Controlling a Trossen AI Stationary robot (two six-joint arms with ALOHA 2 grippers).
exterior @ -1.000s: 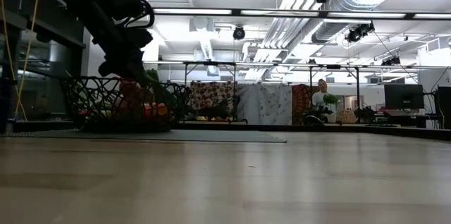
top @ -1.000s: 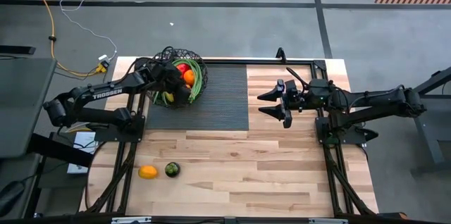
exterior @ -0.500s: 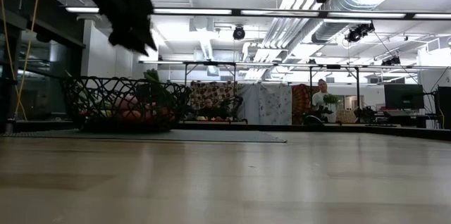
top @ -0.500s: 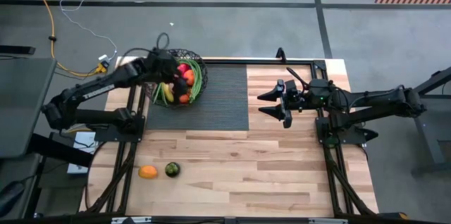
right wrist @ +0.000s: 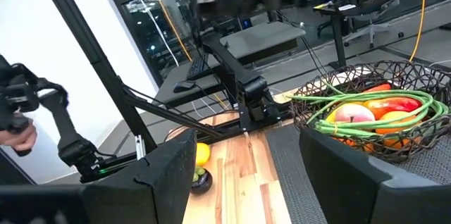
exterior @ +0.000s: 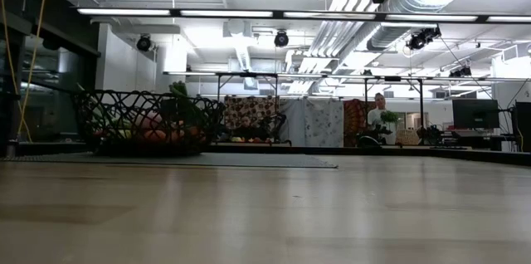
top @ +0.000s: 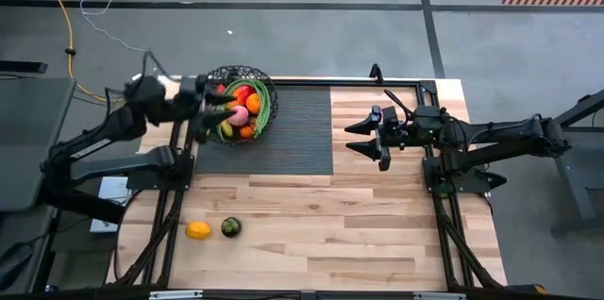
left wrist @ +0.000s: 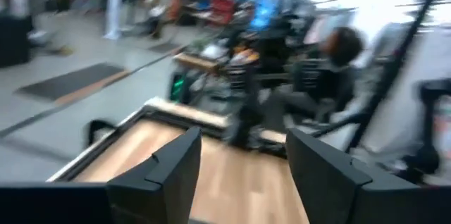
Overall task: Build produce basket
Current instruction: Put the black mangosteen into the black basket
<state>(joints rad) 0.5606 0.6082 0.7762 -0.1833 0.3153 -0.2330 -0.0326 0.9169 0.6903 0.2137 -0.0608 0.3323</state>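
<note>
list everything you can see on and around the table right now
basket: 1, black wire mesh, on the dark mat at the table's far left
produce in the basket: several pieces, red, orange, pink, yellow, long green stalks
orange fruit: 1, on bare wood near the front left
dark green fruit: 1, just right of the orange fruit
mat: 1, dark grey, far-centre of the table
table: 1, light wood
yellow cable: 1, on the floor beyond the left corner
left gripper: fingers open, raised at the basket's left edge, empty
right gripper: fingers open, over the table's right side, empty
</note>
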